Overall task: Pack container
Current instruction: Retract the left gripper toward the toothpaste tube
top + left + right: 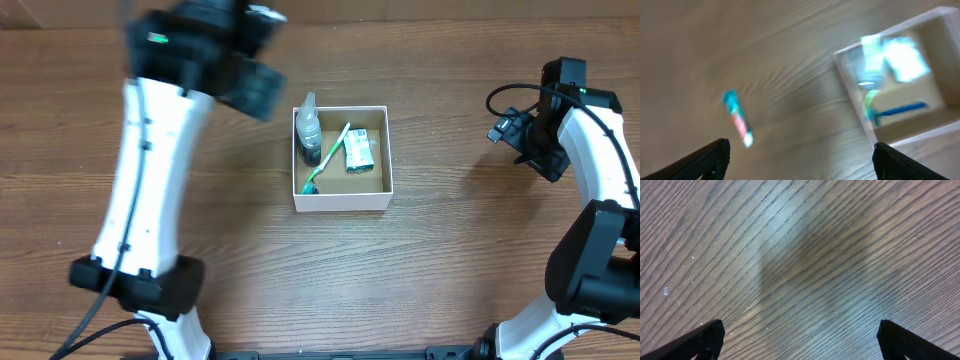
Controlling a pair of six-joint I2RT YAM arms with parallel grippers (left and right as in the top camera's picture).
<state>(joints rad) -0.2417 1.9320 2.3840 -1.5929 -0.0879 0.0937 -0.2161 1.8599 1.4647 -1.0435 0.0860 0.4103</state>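
Table (450, 250): container (340, 201) near left end effector (801, 147)

Bottle (308, 128), toothbrush (331, 152), packet (359, 150) crowding container (341, 201)

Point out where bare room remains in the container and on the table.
Inside the container, only the floor's near-right corner, beyond the soap packet, is bare; bottle and toothbrush crowd the left. Table between container and right arm is open.
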